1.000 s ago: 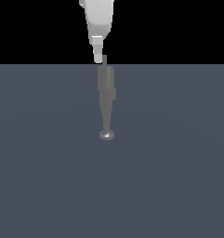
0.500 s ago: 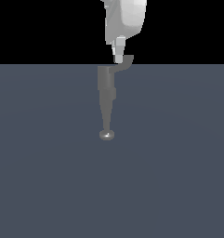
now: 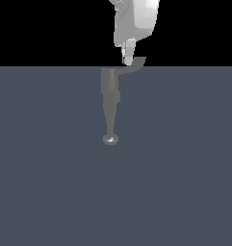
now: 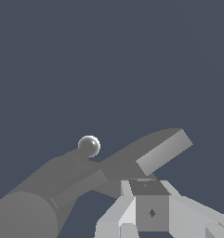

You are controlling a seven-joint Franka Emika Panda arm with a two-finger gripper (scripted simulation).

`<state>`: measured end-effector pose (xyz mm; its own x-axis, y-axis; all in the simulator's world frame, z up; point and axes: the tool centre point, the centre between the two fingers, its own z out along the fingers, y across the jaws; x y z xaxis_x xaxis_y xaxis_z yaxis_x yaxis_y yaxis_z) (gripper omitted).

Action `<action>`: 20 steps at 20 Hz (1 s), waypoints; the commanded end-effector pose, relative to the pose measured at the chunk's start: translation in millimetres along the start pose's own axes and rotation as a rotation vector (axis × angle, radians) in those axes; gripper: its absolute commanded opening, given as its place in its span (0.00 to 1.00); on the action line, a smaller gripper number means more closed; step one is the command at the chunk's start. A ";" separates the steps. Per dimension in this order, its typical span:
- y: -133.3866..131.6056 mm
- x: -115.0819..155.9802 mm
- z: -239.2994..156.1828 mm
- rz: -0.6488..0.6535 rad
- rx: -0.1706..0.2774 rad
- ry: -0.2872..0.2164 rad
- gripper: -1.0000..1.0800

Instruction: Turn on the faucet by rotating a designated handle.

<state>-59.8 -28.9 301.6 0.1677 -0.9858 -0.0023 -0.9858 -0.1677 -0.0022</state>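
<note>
Grey handle (image 3: 133,66) juts to the exterior view's right; your gripper (image 3: 129,59) presses it (finger spacing unclear) to rotate it on the faucet (image 3: 109,103).

1. My exterior view looks from well off, facing the faucet (image 3: 110,103) head-on; the fingers (image 3: 129,52) come in from above.
2. My wrist view sits close behind the fingers (image 4: 132,209), looking past them.
3. Both views share the handle (image 3: 132,66) beside the fingers.

End effector (image 3: 129,59) — pointing down (fingers together).
</note>
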 end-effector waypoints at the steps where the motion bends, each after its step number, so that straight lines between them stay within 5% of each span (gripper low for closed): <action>1: -5.5 10.6 0.8 0.010 0.003 0.001 0.00; 20: -36.4 53.6 2.0 0.027 -0.001 0.002 0.00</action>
<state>-16.4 -54.5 301.6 0.1726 -0.9850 -0.0032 -0.9850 -0.1725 -0.0039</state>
